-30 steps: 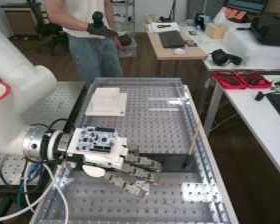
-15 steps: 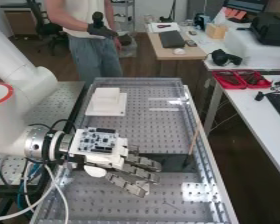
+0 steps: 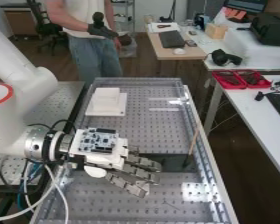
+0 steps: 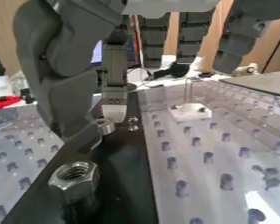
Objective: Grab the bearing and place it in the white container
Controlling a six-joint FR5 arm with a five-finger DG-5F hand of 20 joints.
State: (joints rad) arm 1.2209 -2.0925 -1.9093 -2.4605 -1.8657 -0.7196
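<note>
The hand (image 3: 127, 167) is above the near half of the bench, palm down, with its relaxed fingers stretched toward the right side. In the wrist view the hand (image 4: 114, 70) has its thumb hanging on one side and a white-tipped finger on the other; the remaining fingers are fairly straight. A small metal ring, apparently the bearing (image 4: 106, 126), stands by the dark strip, close beside the thumb's tip and just below the white fingertip. Whether they touch it I cannot tell. The white container (image 3: 106, 101) sits at the far left part of the bench.
A large hex nut (image 4: 74, 175) and smaller metal pieces (image 4: 133, 123) are on the dark strip (image 4: 124, 175). A white block with an upright rod (image 4: 190, 111) stands on the perforated plate (image 4: 210, 175). A thin brown stick (image 3: 192, 145) leans near the bench's right rail.
Over the last second the arm's white elbow and the hand have shifted very slightly in the high view. The hand keeps its shape, and the container has stayed in place.
</note>
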